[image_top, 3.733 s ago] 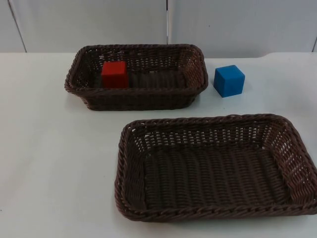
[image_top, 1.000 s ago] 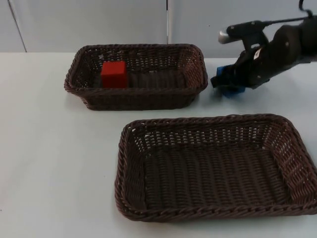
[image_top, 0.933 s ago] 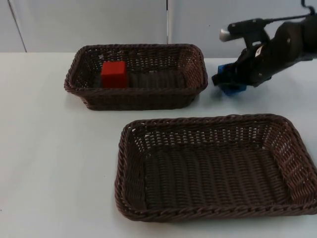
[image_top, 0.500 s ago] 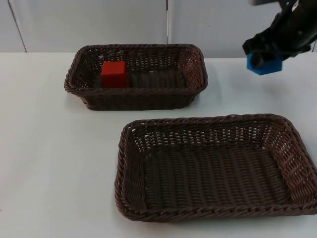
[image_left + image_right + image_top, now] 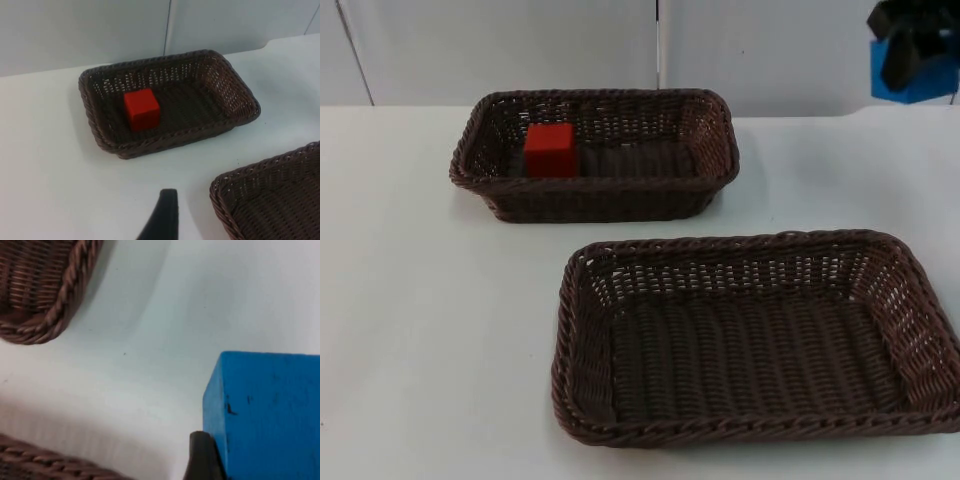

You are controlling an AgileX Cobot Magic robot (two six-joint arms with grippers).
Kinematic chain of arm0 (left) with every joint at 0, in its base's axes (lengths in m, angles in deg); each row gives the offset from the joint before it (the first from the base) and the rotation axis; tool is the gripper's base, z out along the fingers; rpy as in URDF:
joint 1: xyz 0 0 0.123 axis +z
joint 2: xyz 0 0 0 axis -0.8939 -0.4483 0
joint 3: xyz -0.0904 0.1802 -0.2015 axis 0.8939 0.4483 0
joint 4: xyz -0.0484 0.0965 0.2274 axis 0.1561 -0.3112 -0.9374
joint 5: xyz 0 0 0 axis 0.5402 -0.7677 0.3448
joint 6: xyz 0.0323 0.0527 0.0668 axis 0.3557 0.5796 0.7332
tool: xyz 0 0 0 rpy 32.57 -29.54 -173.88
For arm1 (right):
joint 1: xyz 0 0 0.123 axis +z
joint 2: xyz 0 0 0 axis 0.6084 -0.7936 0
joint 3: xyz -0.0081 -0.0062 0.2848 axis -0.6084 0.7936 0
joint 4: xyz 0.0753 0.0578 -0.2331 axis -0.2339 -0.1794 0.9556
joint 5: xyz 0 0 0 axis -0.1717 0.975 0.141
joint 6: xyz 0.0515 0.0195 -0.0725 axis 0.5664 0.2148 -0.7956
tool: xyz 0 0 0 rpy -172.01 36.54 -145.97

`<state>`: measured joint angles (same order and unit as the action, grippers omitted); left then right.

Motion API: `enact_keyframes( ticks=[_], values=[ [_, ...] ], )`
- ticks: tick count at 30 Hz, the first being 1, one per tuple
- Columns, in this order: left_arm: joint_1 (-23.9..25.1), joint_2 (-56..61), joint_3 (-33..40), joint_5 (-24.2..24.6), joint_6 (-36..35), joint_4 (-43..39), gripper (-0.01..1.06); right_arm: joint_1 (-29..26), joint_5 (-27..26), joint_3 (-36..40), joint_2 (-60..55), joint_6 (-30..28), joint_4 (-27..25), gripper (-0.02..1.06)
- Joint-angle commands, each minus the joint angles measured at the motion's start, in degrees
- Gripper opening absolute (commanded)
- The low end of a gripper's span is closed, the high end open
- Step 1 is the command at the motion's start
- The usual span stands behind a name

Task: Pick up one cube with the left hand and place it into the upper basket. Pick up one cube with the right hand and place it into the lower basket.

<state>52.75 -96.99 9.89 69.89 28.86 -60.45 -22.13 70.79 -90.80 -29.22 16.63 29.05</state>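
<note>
White table [image 5: 410,300] against a grey partition wall. Right gripper [image 5: 908,50]: raised high at the far right, above the table, clamped on a blue cube [image 5: 920,82]; the right wrist view has the cube [image 5: 265,415] pressed against a black fingertip [image 5: 201,456]. Left gripper [image 5: 161,217]: waiting over bare table, finger state cannot be told. Upper basket [image 5: 485,185]: holds a red cube [image 5: 550,150] at its left end. Lower basket [image 5: 570,400]: near edge of table, well apart from the blue cube.

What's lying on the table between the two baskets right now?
Nothing: in the top view, only a bare strip of white table separates the upper basket, which holds the red cube, from the lower basket.
</note>
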Motion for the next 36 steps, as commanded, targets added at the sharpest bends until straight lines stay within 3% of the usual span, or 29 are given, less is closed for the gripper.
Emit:
enact_keyframes(
  ticks=[1, 9, 19, 27, 36],
  values=[
    [-0.13, -0.09, 0.23, -0.05, -0.27, -0.32, 0.81, 0.51, -1.04, 2.25, 2.92, 0.22, -0.47, 0.0],
    [-0.13, -0.09, 0.23, 0.07, -0.27, -0.32, 0.81, 0.51, -9.09, 19.47, 16.05, 0.35, -2.24, 0.0],
    [-0.13, -0.09, 0.23, 0.07, -0.27, -0.32, 0.81, 0.51, -12.55, 35.49, 27.5, 0.49, -2.51, 0.0],
    [-0.13, -0.09, 0.23, -0.07, -0.27, -0.32, 0.81, 0.51, -12.47, 41.66, 32.43, 1.5, -2.74, 0.0],
    [-0.13, -0.09, 0.23, -0.06, -0.27, -0.21, 0.81, 0.51, -12.47, 42.29, 32.65, 1.5, -2.61, 0.0]
  ],
)
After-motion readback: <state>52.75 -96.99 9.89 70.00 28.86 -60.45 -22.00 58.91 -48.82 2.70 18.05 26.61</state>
